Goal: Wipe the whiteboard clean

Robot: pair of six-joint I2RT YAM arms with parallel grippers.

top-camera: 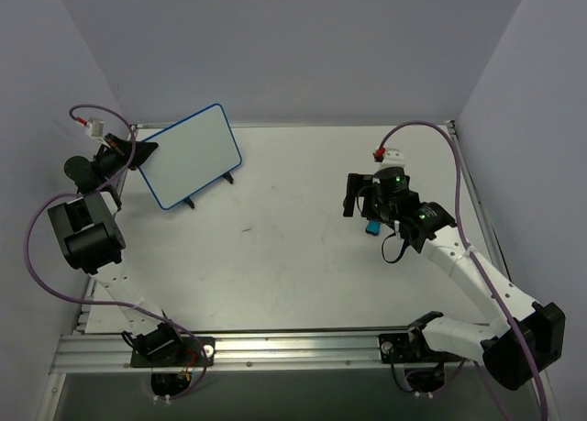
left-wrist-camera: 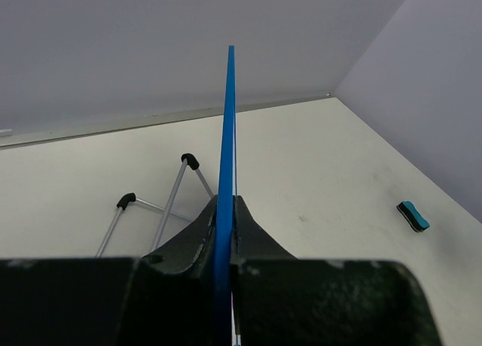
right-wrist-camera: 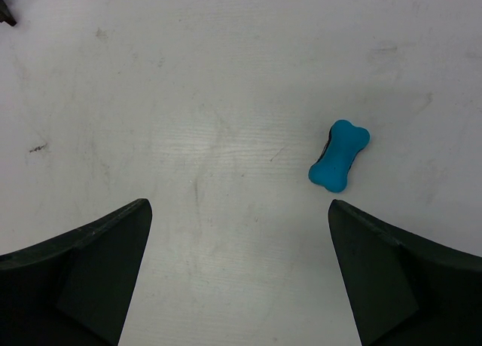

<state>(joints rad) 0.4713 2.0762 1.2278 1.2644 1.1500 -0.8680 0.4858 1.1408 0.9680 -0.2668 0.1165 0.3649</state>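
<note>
Left wrist: whiteboard [left-wrist-camera: 228,135] edge-on in jaws; right wrist: whole eraser [right-wrist-camera: 339,156].

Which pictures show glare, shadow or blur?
Top external: soft, even light, no glare on the whiteboard. Left wrist: its blue edge looks crisp, no blur. Right wrist: faint sheen on the table; blue eraser sharp, barely any shadow.

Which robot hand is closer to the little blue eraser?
The right one. The right gripper hangs open just above the eraser, which lies on the table. The left gripper is far across the table, shut on the edge of the whiteboard.
</note>
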